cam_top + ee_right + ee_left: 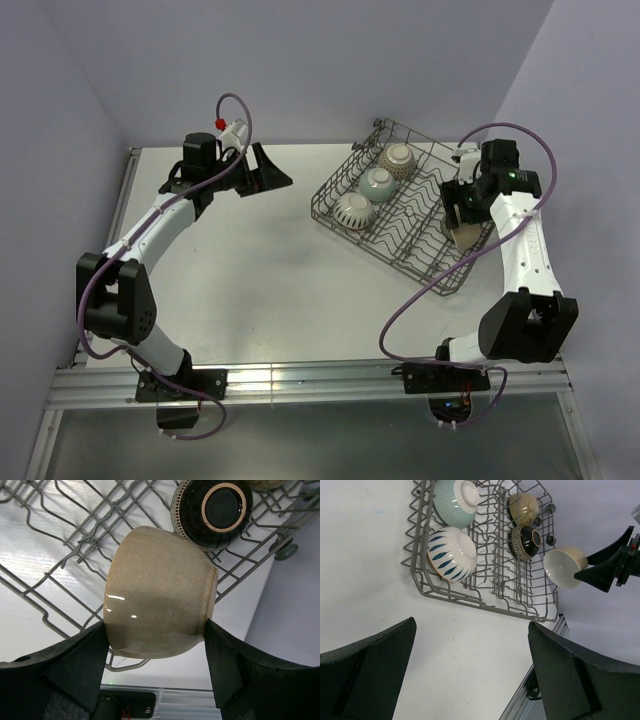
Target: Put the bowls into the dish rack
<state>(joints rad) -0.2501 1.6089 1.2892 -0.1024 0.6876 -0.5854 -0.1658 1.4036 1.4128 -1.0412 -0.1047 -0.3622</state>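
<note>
The left gripper (472, 630) is spread to its widest, with nothing between its fingers. It is held above the bare surface (250, 290), well apart from the dish rack (485, 603), which lies at about 3 o'clock from it in the overhead view. It is judged to be kept clear so that the other arm's work is not obstructed.

Five bowls are already seated in the rack, each tipped between the tines with its foot showing, presumably so that it is propped and can drain. In the left wrist view, a teal striped bowl (451, 500) is seen at 12 o'clock of a white bowl with blue leaf marks (451, 555). Toward 3 o'clock of that pair, a cream bowl (522, 507) is seen above a black bowl (217, 510).

The right gripper (155, 630) is closed on the tan bowl (160, 590), with one finger pressed against each side of its wall and the bowl turned on its side. This sideways hold is judged to match the lean of the seated bowls, so that the tan bowl can be slotted between tines. The bowl is held over the rack at about 4 o'clock of the rack's centre in the overhead view. The black bowl is near it at about 1 o'clock in the right wrist view. Whether the tan bowl touches the wires cannot be told.
</note>
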